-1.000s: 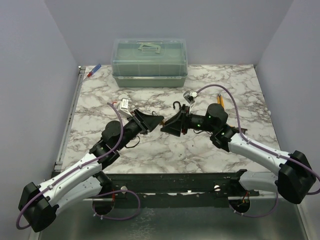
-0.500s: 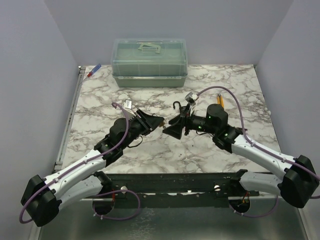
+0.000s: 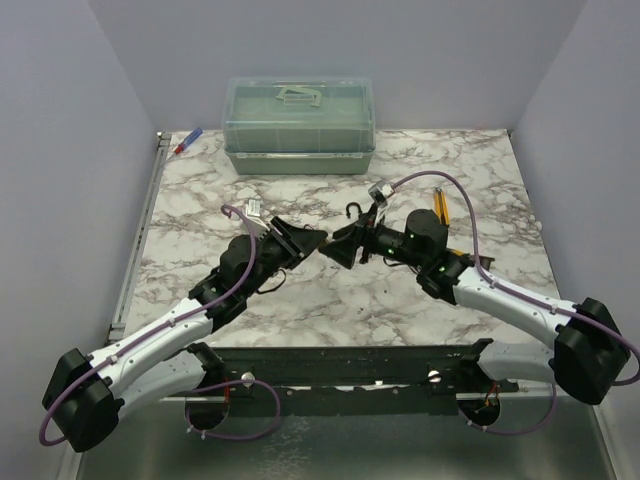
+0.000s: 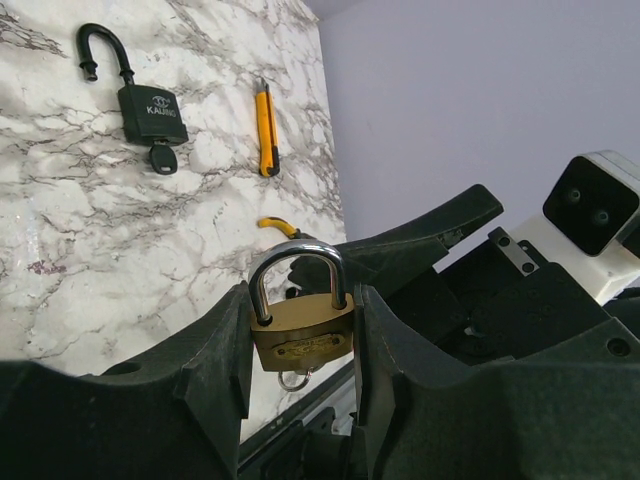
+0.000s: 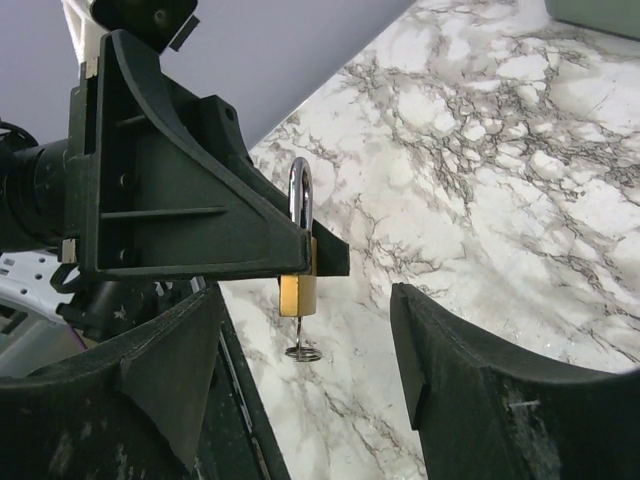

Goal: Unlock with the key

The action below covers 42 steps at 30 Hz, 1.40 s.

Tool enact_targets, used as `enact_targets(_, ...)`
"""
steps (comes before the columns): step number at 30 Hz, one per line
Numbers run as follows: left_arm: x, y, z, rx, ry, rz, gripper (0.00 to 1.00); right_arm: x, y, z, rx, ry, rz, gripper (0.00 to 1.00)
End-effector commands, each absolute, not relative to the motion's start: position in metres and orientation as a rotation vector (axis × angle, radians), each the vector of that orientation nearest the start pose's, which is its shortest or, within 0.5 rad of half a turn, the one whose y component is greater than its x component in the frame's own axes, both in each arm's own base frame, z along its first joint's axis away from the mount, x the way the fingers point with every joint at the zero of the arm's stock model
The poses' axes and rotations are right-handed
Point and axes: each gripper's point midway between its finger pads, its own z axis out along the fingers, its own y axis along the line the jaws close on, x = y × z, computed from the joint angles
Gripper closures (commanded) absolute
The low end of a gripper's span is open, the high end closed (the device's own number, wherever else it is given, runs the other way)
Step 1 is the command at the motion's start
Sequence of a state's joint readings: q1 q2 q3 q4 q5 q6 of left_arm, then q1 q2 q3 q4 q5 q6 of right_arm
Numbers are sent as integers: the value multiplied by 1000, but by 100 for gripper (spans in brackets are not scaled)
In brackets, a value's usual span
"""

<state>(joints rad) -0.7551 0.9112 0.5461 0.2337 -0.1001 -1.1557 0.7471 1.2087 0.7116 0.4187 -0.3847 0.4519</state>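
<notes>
The key, tiny with a rounded black head, lies on the marble against the bottom edge of the black padlock, whose shackle stands open. My left gripper is shut on a small brass padlock, shackle closed and pointing up. A thin metal shaft with a wire ring hangs from its underside. My right gripper is open just in front of the brass padlock, with its jaws wide on either side and touching nothing. From above, the left gripper and right gripper meet tip to tip.
A yellow utility knife lies to the right of the black padlock. A translucent green lidded box stands at the back. A red and blue pen lies at the back left corner. The metal rail runs along the near edge.
The right gripper's jaws have spread wider and it has moved slightly toward the back. The left gripper has lowered slightly, still holding the brass padlock.
</notes>
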Motion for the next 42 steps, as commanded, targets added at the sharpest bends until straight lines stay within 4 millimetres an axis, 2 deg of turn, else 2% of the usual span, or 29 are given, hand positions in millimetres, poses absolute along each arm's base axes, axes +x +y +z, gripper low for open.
enact_targets(1,253,-257,265,-519,1759,-1332,100,245,334,239,-514,1680,1181,30)
enact_targets(9,253,-255,265,-545,1747,-1340,100,248,339,236,-498,1675,1190,47)
enact_targets(20,254,-255,265,-565,1735,-1355,100,248,350,233,-486,1668,1223,51)
enact_targets(29,253,-254,263,-565,1734,-1354,100,249,352,230,-475,1670,1231,83)
enact_targets(31,252,-253,262,-559,1735,-1351,98,248,352,231,-477,1669,1232,94)
enact_targets(33,251,-253,261,-541,1735,-1345,88,247,350,231,-480,1669,1230,100)
enact_targets(36,247,-249,261,-512,1728,-1334,41,244,348,235,-486,1660,1232,100)
enact_targets(37,246,-247,262,-505,1723,-1328,31,243,347,237,-491,1657,1230,100)
enact_targets(39,243,-240,262,-501,1710,-1314,19,238,345,242,-510,1647,1234,100)
enact_targets(42,237,-232,265,-489,1682,-1305,16,230,343,247,-543,1639,1251,100)
